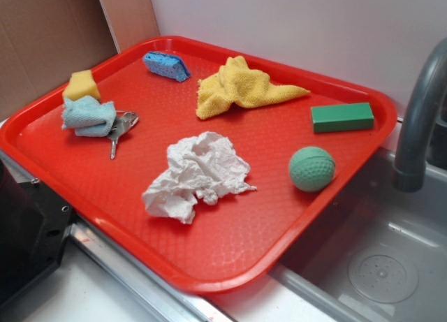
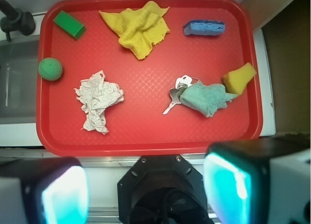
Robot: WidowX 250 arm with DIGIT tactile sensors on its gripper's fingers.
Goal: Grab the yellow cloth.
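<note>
The yellow cloth point(image 1: 241, 88) point(image 2: 138, 26) lies crumpled at the far side of the red tray point(image 1: 230, 262) point(image 2: 146, 139). In the wrist view my gripper point(image 2: 146, 190) hangs high above the near side of the tray, well back from the cloth. Its two cyan-padded fingers point(image 2: 228, 187) stand wide apart with nothing between them. The exterior view does not show the gripper; only a black part of the robot sits at the lower left corner.
On the tray also lie a white tissue wad point(image 1: 195, 175) point(image 2: 97, 100), a green ball point(image 1: 312, 169), a green block point(image 1: 342, 117), a blue sponge point(image 1: 166, 65), a yellow sponge block point(image 1: 82, 85), a light-blue cloth point(image 1: 89, 116) and keys point(image 1: 119, 130). A sink and grey faucet point(image 1: 419, 119) stand to the right.
</note>
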